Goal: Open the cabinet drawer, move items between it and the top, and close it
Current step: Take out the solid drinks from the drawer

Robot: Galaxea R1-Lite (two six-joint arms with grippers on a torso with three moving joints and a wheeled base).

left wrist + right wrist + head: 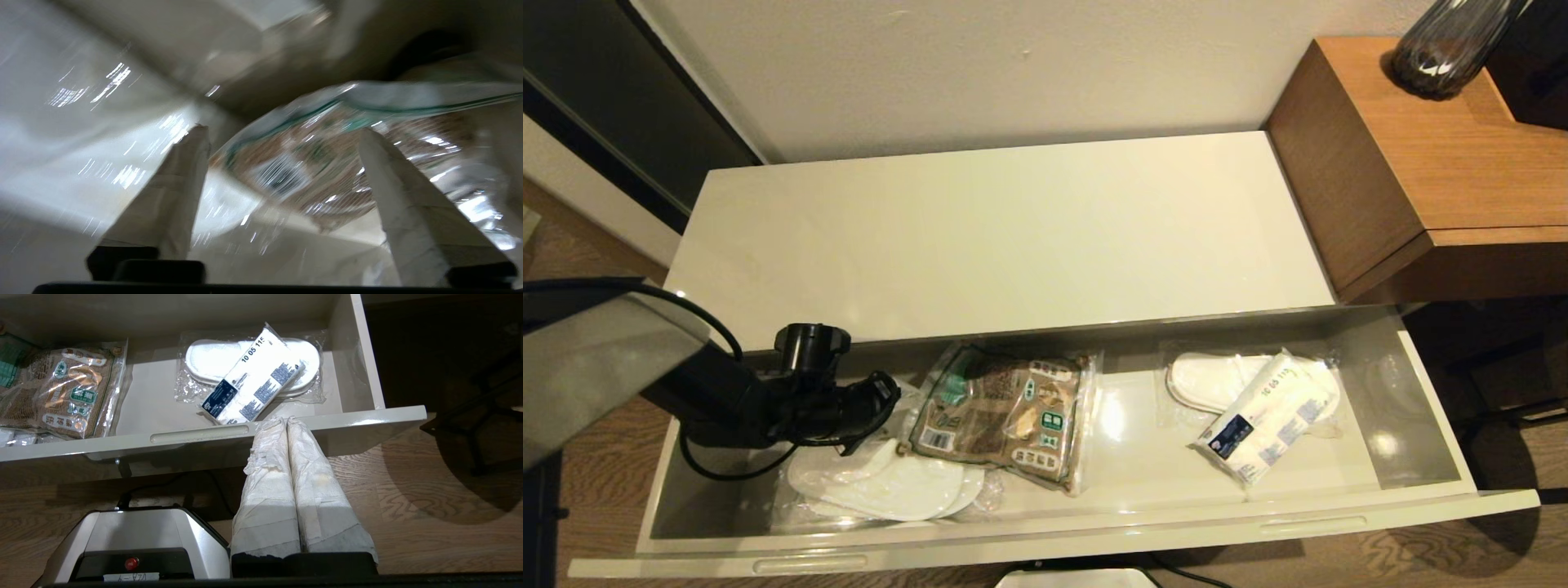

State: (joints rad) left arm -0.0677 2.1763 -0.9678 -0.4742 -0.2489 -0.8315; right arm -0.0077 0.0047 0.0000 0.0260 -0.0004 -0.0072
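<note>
The cabinet drawer (pixel 1094 535) stands pulled out below the cream top (pixel 996 229), which holds nothing. In the drawer, the clear bag of brown snacks (pixel 1001 412) lies left of centre and the white tissue pack (pixel 1262 420) lies at the right, across wrapped slippers. My left gripper (pixel 882 408) is inside the drawer's left part, just left of the snack bag. Its fingers stand open, with the snack bag (pixel 310 163) close ahead between them and nothing held. My right gripper (pixel 282 420) is shut and empty, low in front of the drawer's front panel (pixel 367 416), near the tissue pack (pixel 253 381).
Wrapped white slippers (pixel 890 486) lie under my left gripper, and a second pair (pixel 1217 380) lies under the tissue pack. A taller brown desk (pixel 1421 163) with a dark vase (pixel 1445 41) adjoins the top's right end. The robot base (pixel 139 539) sits below the drawer front.
</note>
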